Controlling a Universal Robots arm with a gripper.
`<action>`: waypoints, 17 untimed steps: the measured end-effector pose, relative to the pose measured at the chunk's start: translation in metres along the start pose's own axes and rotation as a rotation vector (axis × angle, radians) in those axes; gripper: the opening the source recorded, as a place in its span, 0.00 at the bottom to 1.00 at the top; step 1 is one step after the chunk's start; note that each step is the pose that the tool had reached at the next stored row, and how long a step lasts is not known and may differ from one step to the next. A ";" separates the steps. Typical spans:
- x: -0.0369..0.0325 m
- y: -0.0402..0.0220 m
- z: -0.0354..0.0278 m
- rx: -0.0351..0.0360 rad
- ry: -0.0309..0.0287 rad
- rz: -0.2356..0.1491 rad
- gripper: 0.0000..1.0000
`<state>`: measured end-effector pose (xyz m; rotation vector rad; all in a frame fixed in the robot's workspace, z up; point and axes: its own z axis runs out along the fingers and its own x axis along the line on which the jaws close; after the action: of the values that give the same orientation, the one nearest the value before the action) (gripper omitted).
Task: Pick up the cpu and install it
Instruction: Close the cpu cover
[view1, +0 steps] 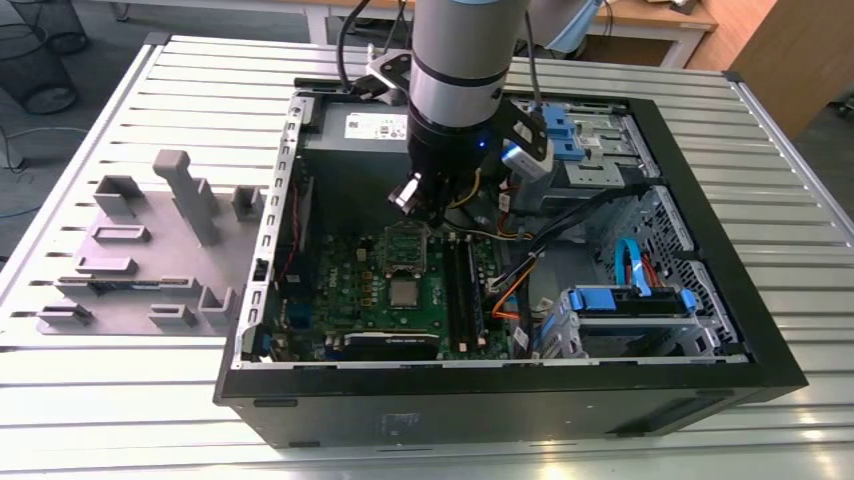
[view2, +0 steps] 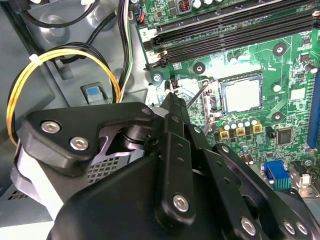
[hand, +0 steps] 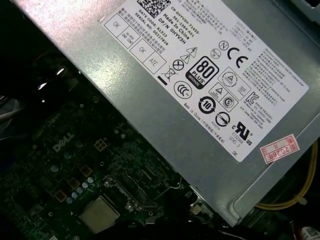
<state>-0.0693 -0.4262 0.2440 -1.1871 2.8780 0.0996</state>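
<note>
1. The small square silver-topped cpu (view1: 404, 293) (view2: 241, 94) (hand: 100, 214) is seen seated on the green motherboard (view1: 350, 290) inside the open black PC case (view1: 534, 400).
2. The black tool (view1: 424, 198) is held above it; it is shut.

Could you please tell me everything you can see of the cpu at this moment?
The cpu is a small, flat square chip with a pale silver-grey metal top. It lies flat, face up, in its socket on the green motherboard inside the open PC case, beside the memory slots; both wrist views show it too. Nothing rests on it. The gripper hangs above the board, apart from the chip, holding nothing that I can see.
</note>
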 end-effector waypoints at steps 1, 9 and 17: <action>0.0000 0.0000 0.0000 -0.0001 -0.0001 -0.001 0.11; 0.0022 -0.0021 -0.0002 -0.0007 0.0006 -0.012 0.11; 0.0059 -0.0039 -0.0005 -0.0008 0.0008 -0.022 0.11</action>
<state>-0.0708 -0.4331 0.2441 -1.2182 2.8653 0.0998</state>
